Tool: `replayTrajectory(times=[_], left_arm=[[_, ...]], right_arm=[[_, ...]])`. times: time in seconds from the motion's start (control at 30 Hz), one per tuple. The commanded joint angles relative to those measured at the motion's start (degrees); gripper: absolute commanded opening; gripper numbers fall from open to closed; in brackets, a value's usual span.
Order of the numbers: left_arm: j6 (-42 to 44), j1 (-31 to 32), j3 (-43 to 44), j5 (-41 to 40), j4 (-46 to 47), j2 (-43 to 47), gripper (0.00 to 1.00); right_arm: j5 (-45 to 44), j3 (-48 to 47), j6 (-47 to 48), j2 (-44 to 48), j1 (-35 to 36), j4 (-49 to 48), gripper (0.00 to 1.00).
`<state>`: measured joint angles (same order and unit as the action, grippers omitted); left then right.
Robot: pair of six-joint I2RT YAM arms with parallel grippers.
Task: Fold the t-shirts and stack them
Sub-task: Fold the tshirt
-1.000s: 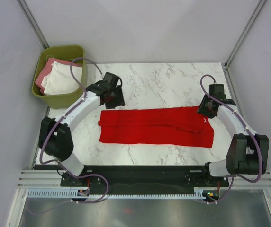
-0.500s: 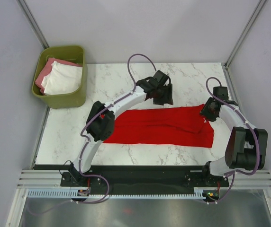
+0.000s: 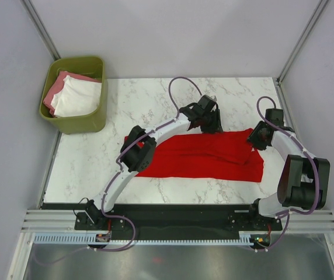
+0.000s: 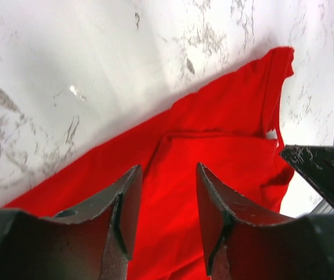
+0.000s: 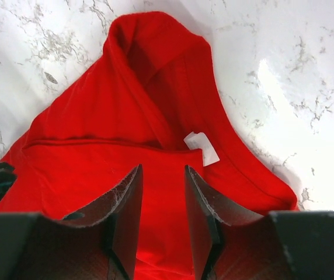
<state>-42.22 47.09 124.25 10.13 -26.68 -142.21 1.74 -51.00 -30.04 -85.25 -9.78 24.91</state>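
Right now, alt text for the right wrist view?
The right gripper, jaws slightly apart and empty, hangs over the neck end of a folded red t-shirt. A small white neck label shows just ahead, with marble table around the cloth.

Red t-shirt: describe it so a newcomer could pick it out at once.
Start at the marble table. Across its near half lies the red t-shirt, folded into a long band. Unlike the white t-shirt and pink t-shirt in the olive-green bin at far left, it lies on bare marble, white neck label showing.
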Motion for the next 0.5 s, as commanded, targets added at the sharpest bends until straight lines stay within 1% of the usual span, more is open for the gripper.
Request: replayTrajectory(times=[0.0,0.07,0.13,0.2,0.27,0.3,0.37,0.43,0.47], left_arm=[[-2.52,0.11,4.25,0.59,2.95,-2.54,0.49],[-2.87,0.19,5.12,0.5,2.86,-3.59,0.48],[-3.57,0.28,5.92,0.68,2.86,-5.09,0.45],[-3.92,0.63,6.62,0.86,2.86,-5.71,0.39],[-4.01,0.89,6.62,0.51,2.86,-5.62,0.36],[-4.1,0.98,6.88,0.5,2.86,-5.71,0.33],[-4.01,0.99,7.24,0.85,2.95,-5.97,0.26],[-3.93,0.99,7.41,0.94,2.95,-5.88,0.17],[-3.66,0.99,7.41,1.12,2.95,-5.8,0.15]], right_arm=[[0.9,0.11,-0.46,0.52,-0.41,-1.97,0.42],[0.9,0.11,-0.28,0.7,-0.59,-1.97,0.42],[1.07,0.2,-0.02,0.7,-0.59,-1.88,0.42],[1.07,0.64,0.25,0.7,-0.68,-1.79,0.41],[1.07,0.99,0.51,0.35,-0.77,-1.79,0.42],[0.9,1.08,0.51,0.18,-0.77,-1.88,0.42],[0.9,1.34,0.6,-0.78,-0.68,-1.88,0.47],[0.64,1.34,0.86,-1.32,-0.77,-2.05,0.47],[0.2,1.26,0.95,-1.93,-0.68,-2.23,0.47]])
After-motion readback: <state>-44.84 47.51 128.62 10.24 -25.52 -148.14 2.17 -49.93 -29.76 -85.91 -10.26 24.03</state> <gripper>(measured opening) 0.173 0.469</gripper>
